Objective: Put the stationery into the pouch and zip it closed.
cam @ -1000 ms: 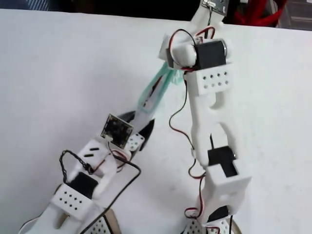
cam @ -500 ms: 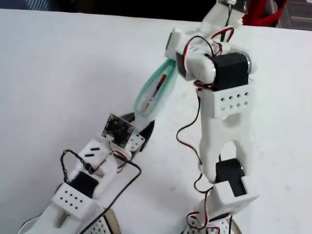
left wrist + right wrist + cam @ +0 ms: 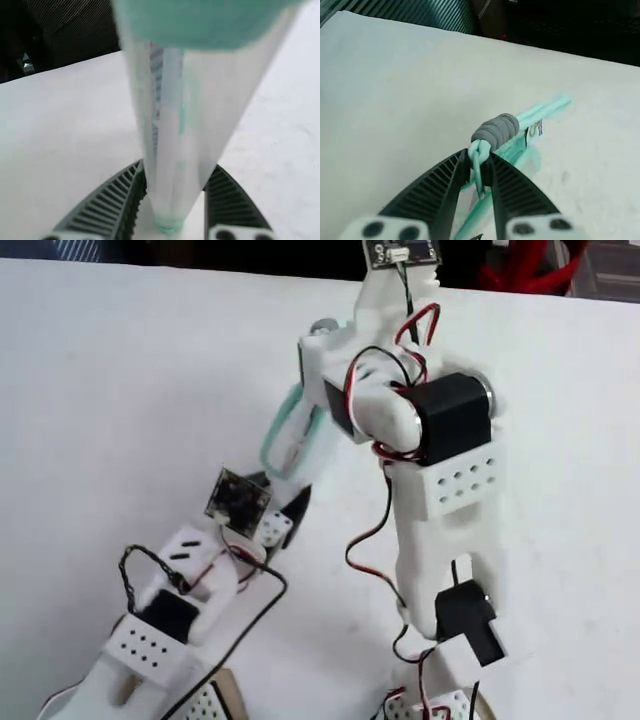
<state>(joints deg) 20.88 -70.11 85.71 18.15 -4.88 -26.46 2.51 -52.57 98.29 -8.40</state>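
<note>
Pouch point(image 3: 170, 150): clear plastic, teal zip edge, long and slim. One end lies between the open left fingers point(image 3: 115, 200). The zip pull point(image 3: 496, 131), a grey wrap on a teal loop, is pinched at the right fingers' point(image 3: 440, 185) tips. Blurry pen-like shapes inside.

A fixed high camera looks steeply down over both arms at the pouch point(image 3: 285, 440) and the white table point(image 3: 120, 390), while the left wrist camera, sighting along the left gripper point(image 3: 177, 167), and the right wrist camera, sighting along the right gripper point(image 3: 477, 155), face that pouch at very close range from its opposite ends, so all three views share it.
</note>
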